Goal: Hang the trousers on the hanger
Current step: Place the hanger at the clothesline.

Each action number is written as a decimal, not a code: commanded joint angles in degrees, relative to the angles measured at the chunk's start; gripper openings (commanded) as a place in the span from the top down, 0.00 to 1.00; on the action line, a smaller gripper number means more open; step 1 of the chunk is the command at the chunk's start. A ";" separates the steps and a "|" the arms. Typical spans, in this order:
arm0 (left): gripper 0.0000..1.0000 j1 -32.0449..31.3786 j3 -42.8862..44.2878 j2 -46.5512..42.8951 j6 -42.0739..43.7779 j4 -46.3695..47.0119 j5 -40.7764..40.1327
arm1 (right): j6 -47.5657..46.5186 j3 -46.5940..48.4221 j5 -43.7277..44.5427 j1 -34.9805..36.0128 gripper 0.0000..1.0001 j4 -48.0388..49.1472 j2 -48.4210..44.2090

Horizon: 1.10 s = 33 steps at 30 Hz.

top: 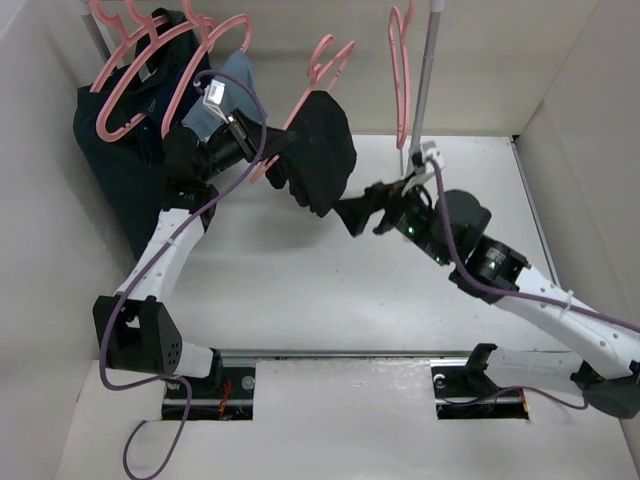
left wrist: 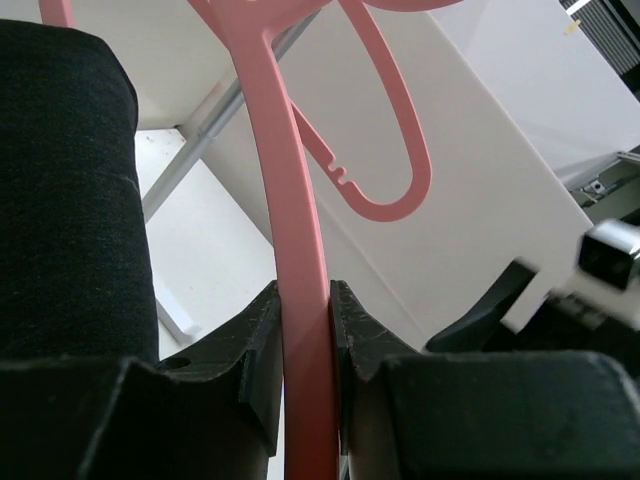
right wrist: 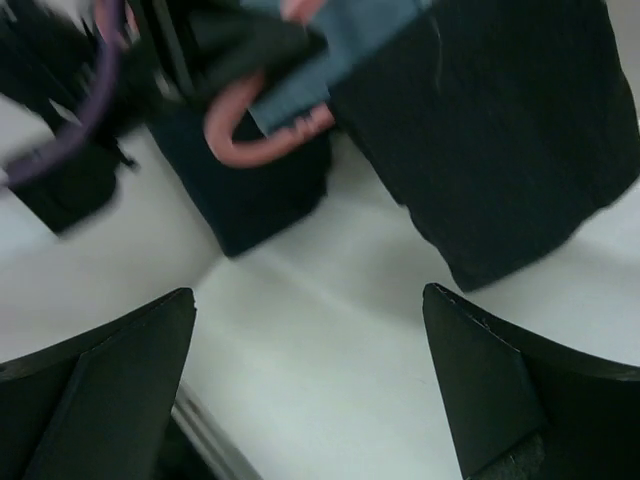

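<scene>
The black trousers [top: 322,150] hang folded over the bar of a pink hanger [top: 305,100] above the back of the table. My left gripper [top: 275,150] is shut on that hanger; in the left wrist view the pink bar [left wrist: 300,250] runs up between the closed jaws [left wrist: 305,300], with the trousers [left wrist: 70,200] draped at the left. My right gripper [top: 355,215] is open and empty, just right of and below the trousers' hanging end. In the right wrist view its jaws [right wrist: 310,295] stand wide apart over the bare table, with the trousers [right wrist: 500,130] at the upper right.
A dark navy garment [top: 125,150] and a light-blue cloth [top: 225,95] hang on other pink hangers at the back left. One bare pink hanger [top: 400,70] hangs beside the upright metal pole [top: 425,80]. White walls enclose the table [top: 300,290].
</scene>
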 commanded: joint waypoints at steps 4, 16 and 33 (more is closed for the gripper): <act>1.00 -0.80 0.45 -5.54 3.11 10.92 0.67 | 13.25 23.95 7.28 0.33 0.00 -0.26 11.58; 1.00 -0.80 -1.40 -8.45 3.11 9.77 1.19 | 26.17 41.30 12.40 -0.19 0.24 -3.51 30.57; 1.00 -0.80 -5.01 -11.26 3.11 9.77 1.73 | 34.96 45.87 -9.21 -8.28 0.47 0.79 43.14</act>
